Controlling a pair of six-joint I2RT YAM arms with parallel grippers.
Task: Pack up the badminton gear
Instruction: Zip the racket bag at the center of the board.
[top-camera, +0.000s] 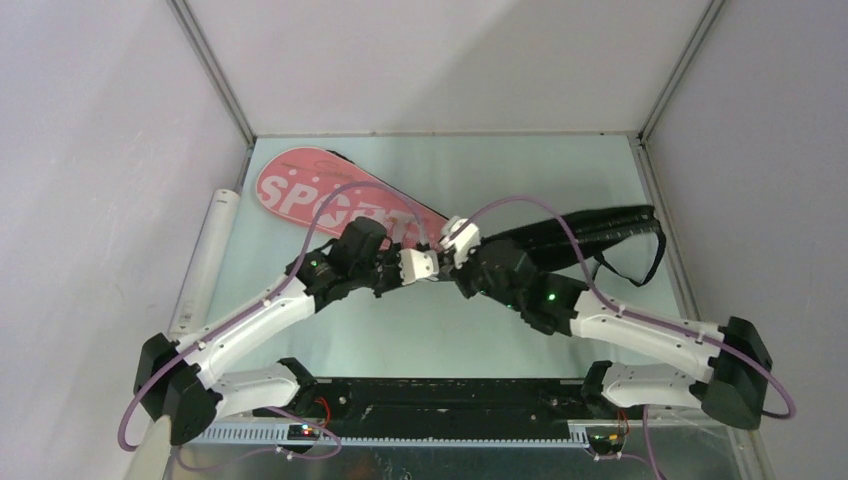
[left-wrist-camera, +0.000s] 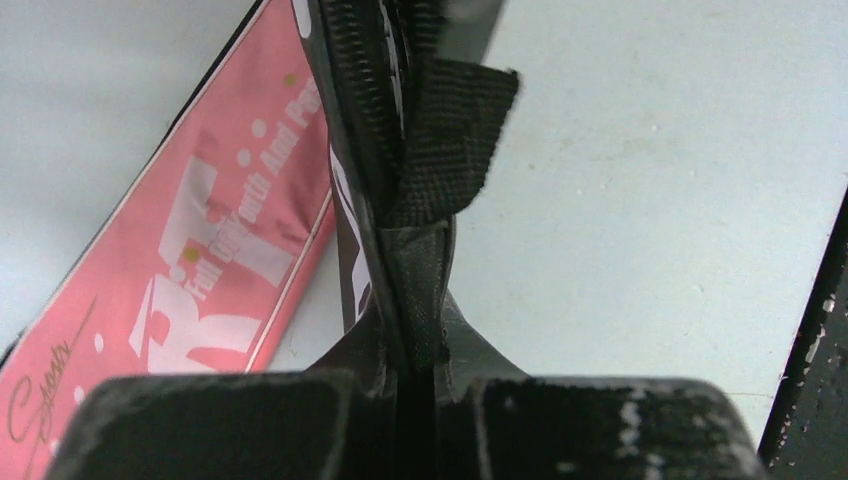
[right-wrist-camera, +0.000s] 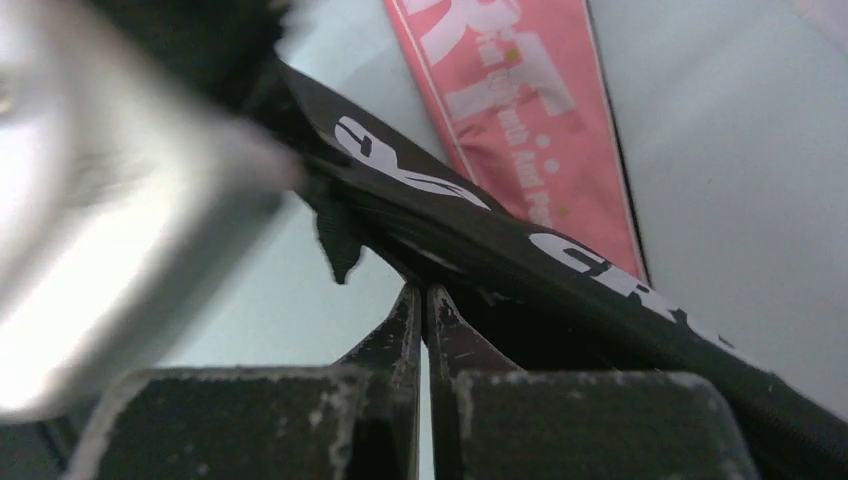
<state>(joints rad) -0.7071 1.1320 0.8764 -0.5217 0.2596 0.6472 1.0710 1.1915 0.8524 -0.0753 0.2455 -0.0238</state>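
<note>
Fabric looks soft and light: the long black "CROSSWAY" fabric bag (top-camera: 600, 232) lies limp toward 2 o'clock. We judge its zipper seam (left-wrist-camera: 365, 120) the best hold. The left gripper (left-wrist-camera: 410, 365) clamps it; the right gripper (right-wrist-camera: 422, 300) has its fingers pressed together there.

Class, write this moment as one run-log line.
left gripper: shut on black bag | right gripper: shut on black bag | pink bag: lying flat
</note>
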